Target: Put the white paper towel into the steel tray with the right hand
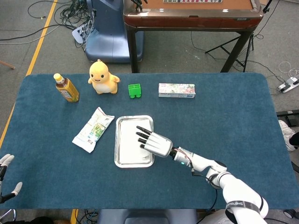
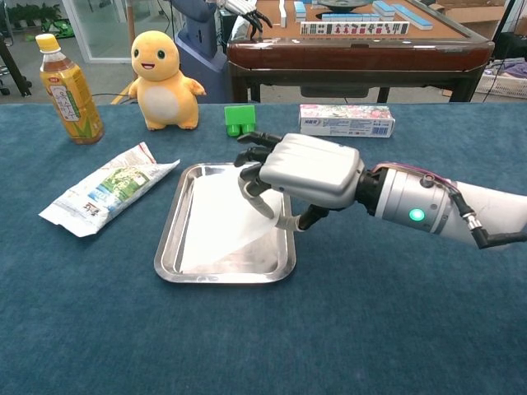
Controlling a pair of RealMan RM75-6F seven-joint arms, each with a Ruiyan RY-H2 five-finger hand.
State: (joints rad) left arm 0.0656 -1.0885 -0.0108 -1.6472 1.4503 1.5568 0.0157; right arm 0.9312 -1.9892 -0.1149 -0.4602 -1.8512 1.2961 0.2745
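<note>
The steel tray (image 1: 117,161) (image 2: 169,247) lies at the middle of the blue table. Inside it is the white paper towel (image 1: 130,144) (image 2: 218,218), its right side lifted. My right hand (image 1: 154,141) (image 2: 300,173) hovers over the tray's right half with its index finger curled toward the thumb. Its thumb and index finger pinch the towel's right edge. My left hand (image 1: 5,179) shows only at the lower left edge of the head view, off the table, fingers apart and holding nothing.
A snack packet (image 1: 92,129) (image 2: 107,189) lies left of the tray. Along the far side stand a tea bottle (image 1: 66,88) (image 2: 69,89), a yellow plush toy (image 1: 103,77) (image 2: 165,81), a green block (image 1: 134,90) (image 2: 239,118) and a flat printed box (image 1: 176,90) (image 2: 346,120).
</note>
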